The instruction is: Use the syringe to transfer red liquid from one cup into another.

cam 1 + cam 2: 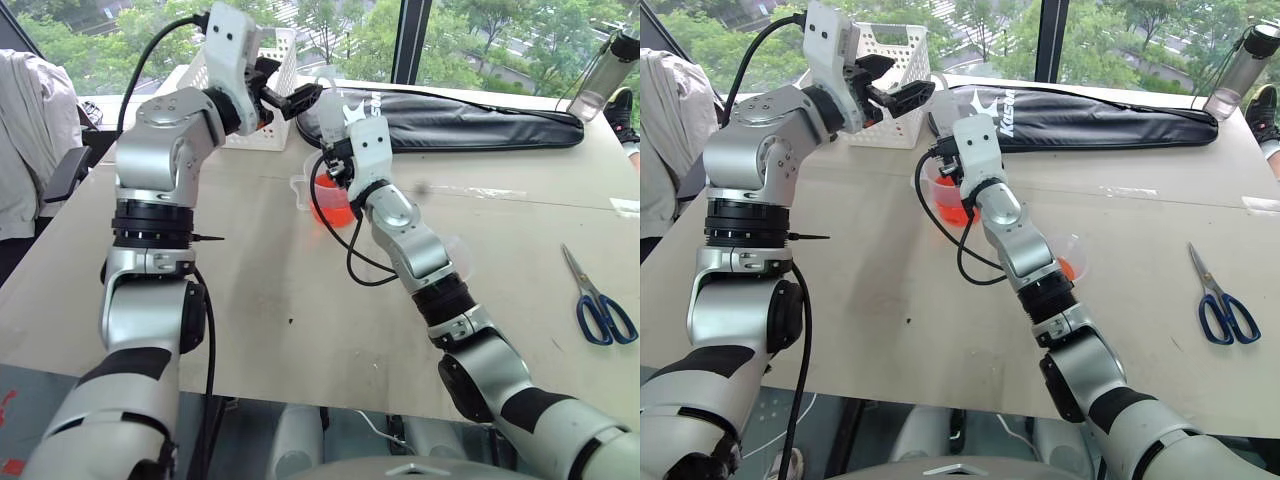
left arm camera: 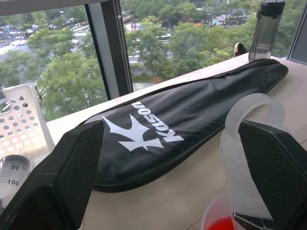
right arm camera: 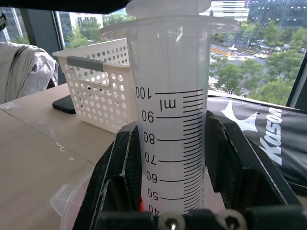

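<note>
My right gripper [image 3: 175, 140] is shut on the syringe [image 3: 172, 120], holding its graduated barrel upright. The barrel's lower end dips into a clear cup [image 1: 322, 205] with a pouring lip. This cup holds red liquid [image 1: 952, 212]; I cannot tell whether it has a handle. My left gripper [image 1: 300, 80] hovers open just above and to the left. The syringe's white plunger ring [image 2: 252, 110] rises beside one of its fingers [image 2: 276, 163], and nothing is gripped. A smaller clear cup [image 1: 1072, 262] with a little red liquid peeks out from behind my right forearm.
A white perforated basket [image 1: 285, 55] stands at the back, left of a long black bag [image 1: 450, 122]. Blue-handled scissors [image 1: 600, 305] lie on the table at the right. A clear bottle [image 1: 608, 70] stands at the far right corner. A person's pale clothing [image 1: 30, 130] shows at the left edge.
</note>
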